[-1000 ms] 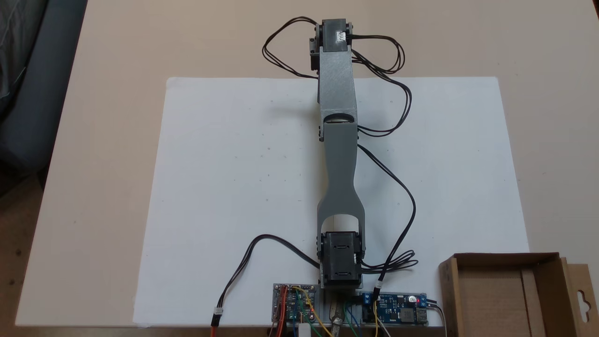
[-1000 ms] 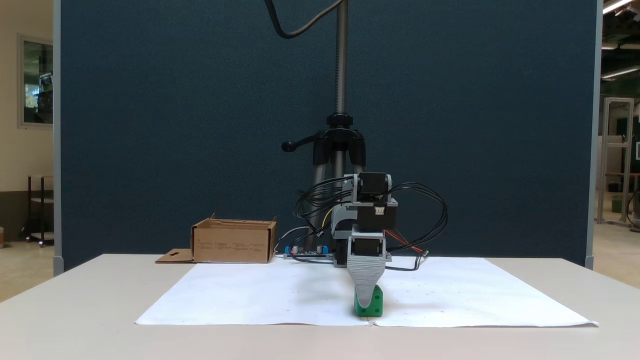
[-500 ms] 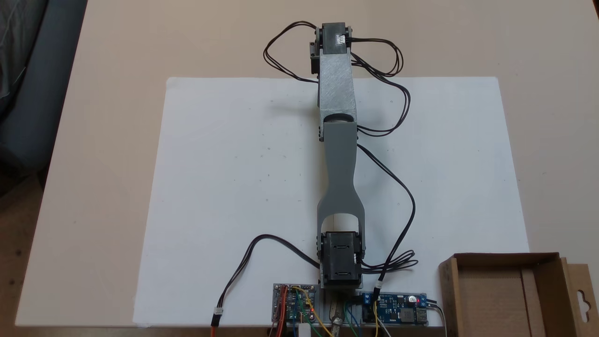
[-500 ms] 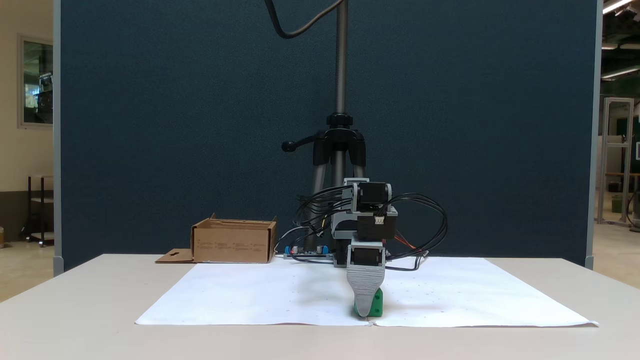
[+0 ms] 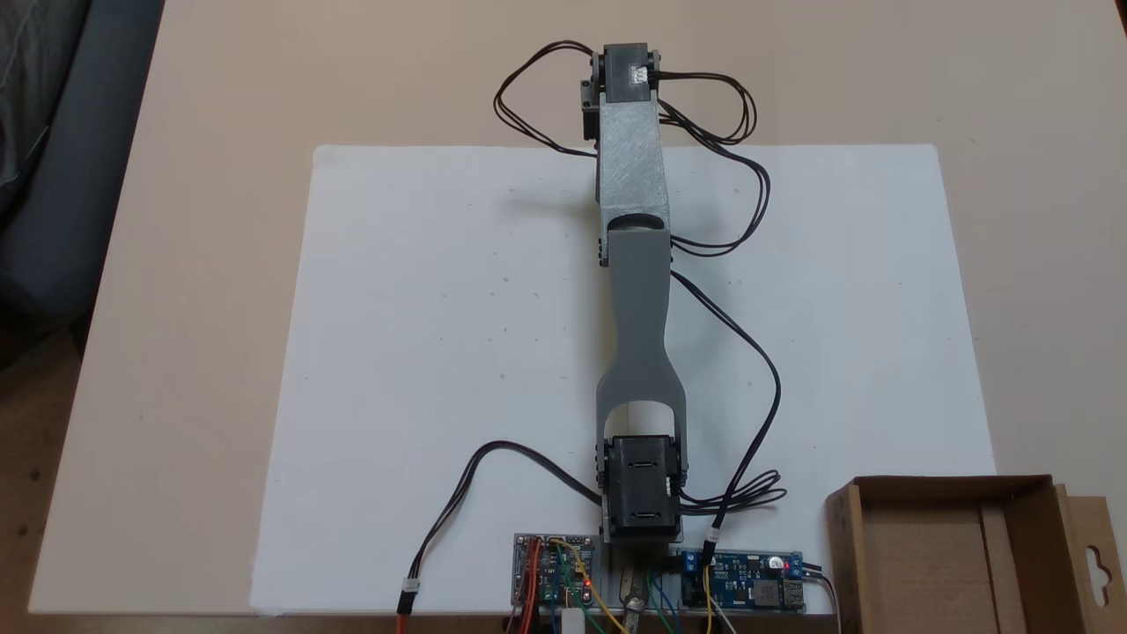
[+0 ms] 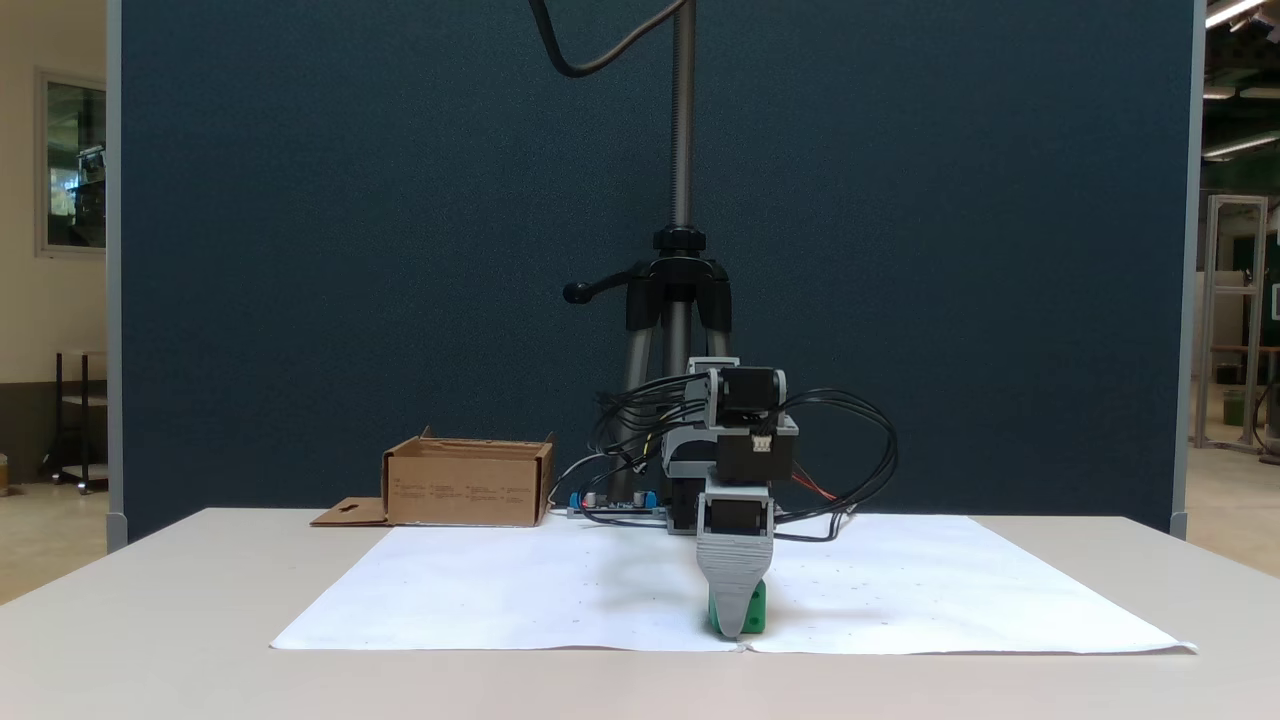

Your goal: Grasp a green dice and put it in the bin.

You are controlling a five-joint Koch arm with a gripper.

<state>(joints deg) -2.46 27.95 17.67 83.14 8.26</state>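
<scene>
Dice [image 6: 757, 606] small, bright green, rounded edges, mostly hidden behind claw [image 6: 737, 625]; claw opening can't be told

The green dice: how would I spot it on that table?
Find the white paper sheet on the table, then its front edge in the side-on fixed view. The green dice sits there behind the grey gripper tip, the sheet's single bright green thing.

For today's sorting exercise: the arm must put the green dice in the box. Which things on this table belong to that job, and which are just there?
Belong to the job:
green dice
cardboard bin
gripper

Just there:
white paper sheet
circuit boards
black cables
tripod
</scene>
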